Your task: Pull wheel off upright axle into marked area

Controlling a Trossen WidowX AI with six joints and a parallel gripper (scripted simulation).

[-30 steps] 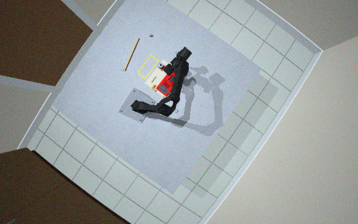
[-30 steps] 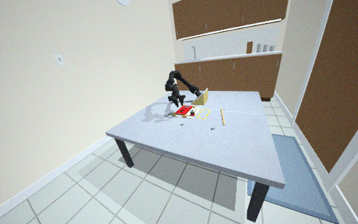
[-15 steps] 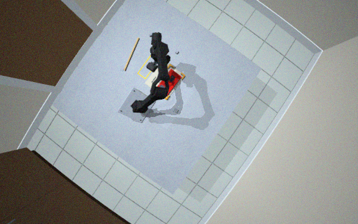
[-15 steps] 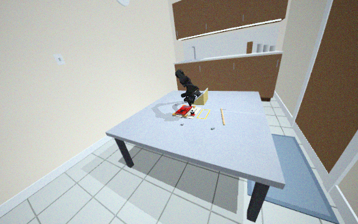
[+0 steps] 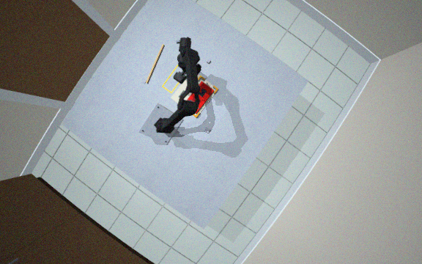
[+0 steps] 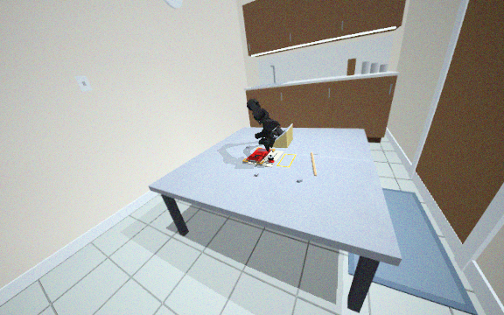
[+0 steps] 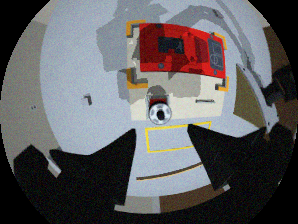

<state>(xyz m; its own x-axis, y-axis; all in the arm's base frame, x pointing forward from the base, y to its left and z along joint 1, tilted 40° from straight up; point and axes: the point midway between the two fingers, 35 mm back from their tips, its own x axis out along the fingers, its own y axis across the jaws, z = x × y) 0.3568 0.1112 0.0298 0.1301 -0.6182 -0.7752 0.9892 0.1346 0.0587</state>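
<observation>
Wheel (image 7: pixel 158 112) on its upright axle, small and grey with a dark hub, seated on the white base plate (image 7: pixel 193 102); not yet pulled off.

Left to right in the wrist view: 1 tiny dark speck (image 7: pixel 87 100) on the grey table (image 7: pixel 67 83), well apart from the rest. Then the base plate with the wheel near its left end, and the red board (image 7: pixel 180 48) just beyond it, bordered by yellow corner marks. Nearer the camera, just beside the base plate, the marked area (image 7: pixel 176 137), a yellow-outlined rectangle with nothing inside it. Right edge: dark arm links, partly cut off.

Gripper (image 7: pixel 160 156) hovering above the wheel, jaws partly spread and gripping nothing, touching neither wheel nor table. 2 dark fingers framing the marked area from the bottom of the view.

From the top view, left to right: thin wooden stick (image 5: pixel 154 64) lying apart on the table, then the marked area, then the arm (image 5: pixel 183 92) bent over the base plate and red board.
</observation>
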